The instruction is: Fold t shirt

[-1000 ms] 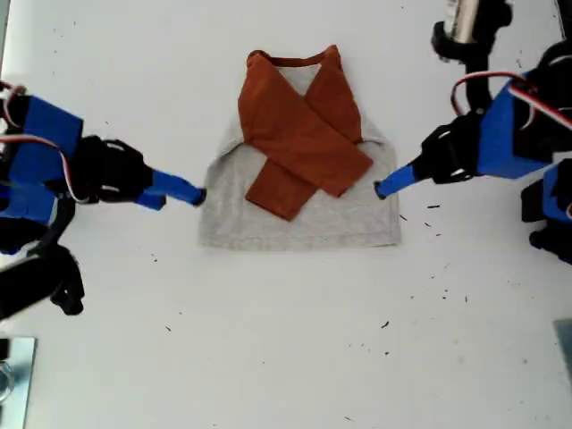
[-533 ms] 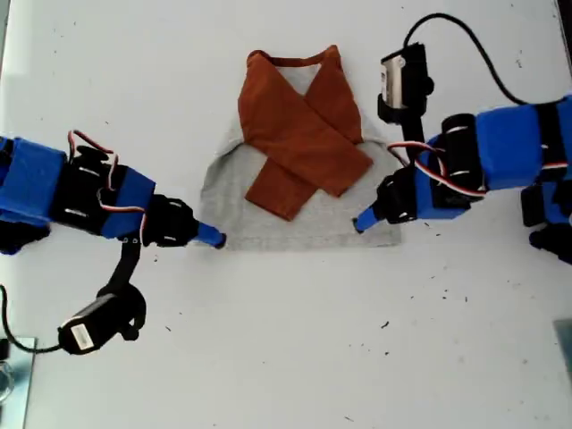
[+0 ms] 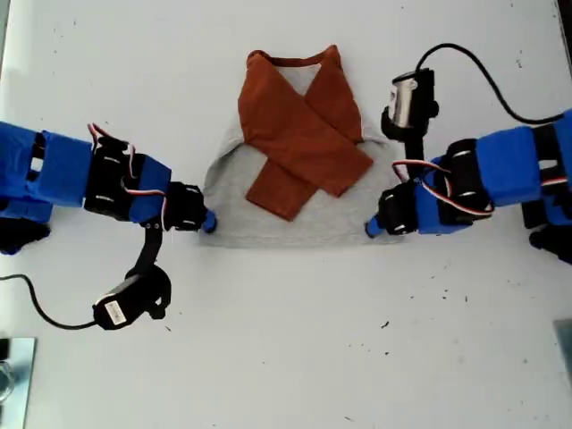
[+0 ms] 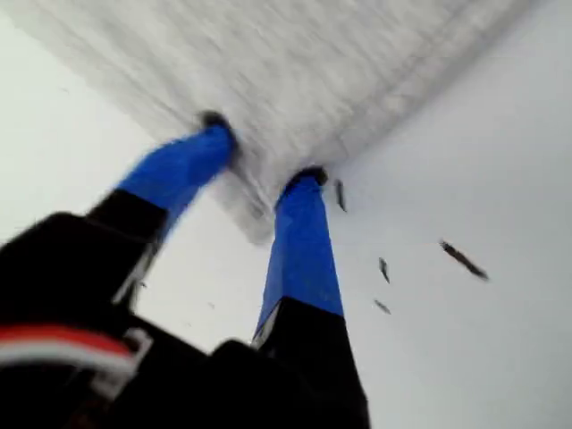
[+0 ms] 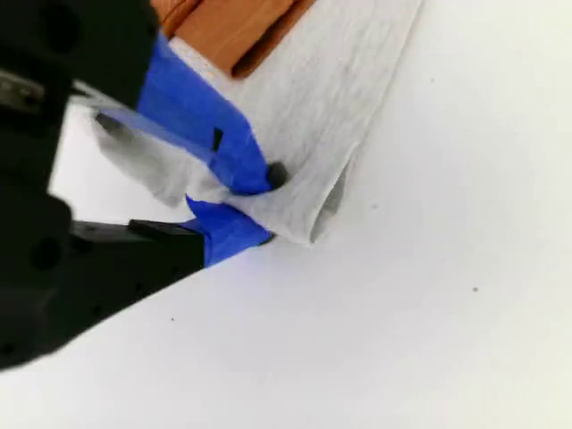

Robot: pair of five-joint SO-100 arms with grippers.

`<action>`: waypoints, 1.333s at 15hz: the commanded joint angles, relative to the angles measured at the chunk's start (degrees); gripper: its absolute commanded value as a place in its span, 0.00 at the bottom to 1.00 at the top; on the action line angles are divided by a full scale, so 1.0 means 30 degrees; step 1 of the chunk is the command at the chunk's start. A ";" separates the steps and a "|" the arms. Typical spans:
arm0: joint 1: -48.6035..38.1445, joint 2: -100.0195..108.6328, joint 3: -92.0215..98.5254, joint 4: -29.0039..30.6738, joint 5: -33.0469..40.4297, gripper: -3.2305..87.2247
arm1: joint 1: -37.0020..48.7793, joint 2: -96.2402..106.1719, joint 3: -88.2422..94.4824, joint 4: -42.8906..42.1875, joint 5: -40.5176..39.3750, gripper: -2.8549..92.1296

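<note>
you get the exterior view from straight overhead, taking in the whole t shirt (image 3: 299, 170). each wrist view looks close along its blue fingers at one hem corner, which the overhead view also shows.

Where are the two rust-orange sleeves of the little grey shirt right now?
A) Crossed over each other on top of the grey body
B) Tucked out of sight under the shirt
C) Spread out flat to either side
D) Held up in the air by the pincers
A: in the exterior view the rust-orange sleeves lie crossed on the small heather-grey fabric shirt, while both pincers sit at its bottom corners.
</note>
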 commanded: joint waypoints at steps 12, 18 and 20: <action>0.7354 0.5684 -0.2344 0.0586 -0.2813 0.03 | -0.6064 0.7910 -0.4365 0.2725 -0.2607 0.06; -1.0693 1.9805 0.8203 0.1348 0.2607 0.06 | 0.9463 1.6465 0.3018 -0.2285 -0.6387 0.37; -1.1689 2.4434 1.0400 0.2549 0.2842 0.34 | 1.2686 2.1357 0.7031 -0.0908 -0.5215 0.45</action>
